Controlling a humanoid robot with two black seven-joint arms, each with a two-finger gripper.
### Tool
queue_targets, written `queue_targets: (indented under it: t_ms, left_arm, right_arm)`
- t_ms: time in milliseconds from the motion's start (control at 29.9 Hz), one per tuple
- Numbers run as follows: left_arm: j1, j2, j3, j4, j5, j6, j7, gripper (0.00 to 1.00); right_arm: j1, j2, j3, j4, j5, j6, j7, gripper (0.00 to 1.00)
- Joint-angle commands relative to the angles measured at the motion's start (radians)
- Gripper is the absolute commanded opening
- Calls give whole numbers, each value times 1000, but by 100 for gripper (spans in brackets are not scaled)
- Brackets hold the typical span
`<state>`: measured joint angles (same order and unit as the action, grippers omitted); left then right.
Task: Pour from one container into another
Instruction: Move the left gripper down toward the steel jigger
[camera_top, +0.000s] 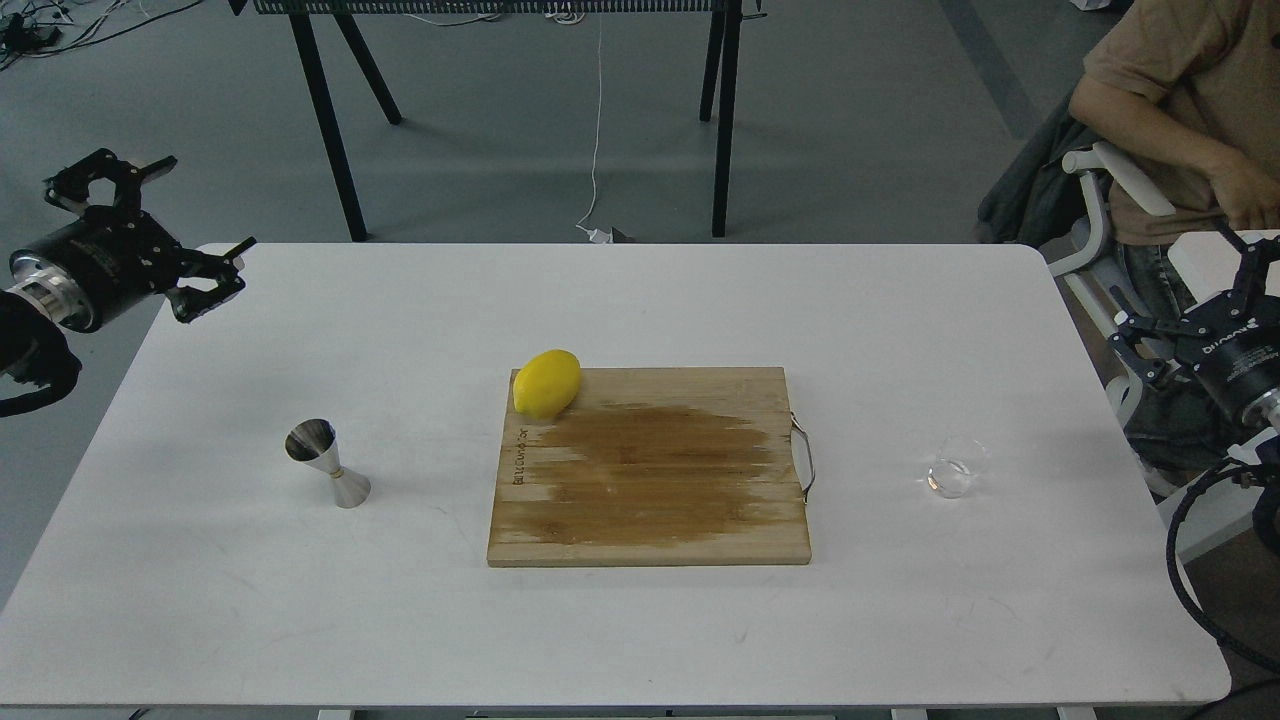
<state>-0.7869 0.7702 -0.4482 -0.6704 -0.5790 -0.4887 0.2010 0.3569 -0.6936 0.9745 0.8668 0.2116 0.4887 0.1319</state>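
The small clear glass cup (955, 470) stands upright on the white table (640, 640), right of the cutting board. The steel jigger (326, 462) stands upright on the left side of the table, its upper cone mouth facing up. My left gripper (205, 205) hovers open over the table's far left corner, well behind the jigger and holding nothing. My right gripper (1168, 276) is open and empty beyond the table's right edge, to the right of and behind the glass cup.
A wooden cutting board (650, 490) with a metal handle lies at the table's centre, and a yellow lemon (547, 382) rests on its far left corner. A seated person (1180, 90) is at the far right. Black table legs stand behind.
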Motion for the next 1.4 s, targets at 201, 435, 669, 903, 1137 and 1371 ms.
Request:
queue_targets:
  t_ms: [201,435,669,903,1137,1371]
  left_arm:
    - [2,-2,-12,3,-1,0,1,100]
    - [12,-51,-15,130,1,0,-2,100]
    - [-12,-68,-9,251,149,0,-81,100]
    - [-129,-88,-6,362,577,0,-420,99]
    - [-204,-80,-4,350,844,0,-632,97]
    - [-284,-74,-3,313,1166,0,-690,99]
  right_arm:
    - [1,-1,0,0,0,0,2,99]
    - [4,0,0,1,0,0,0,99]
    - [4,-3,0,11,2,0,2,99]
    - [5,-6,1,14,2,0,2,99]
    - [4,-6,-2,11,0,0,2,99]
    - [4,-6,-2,9,0,0,2,99]
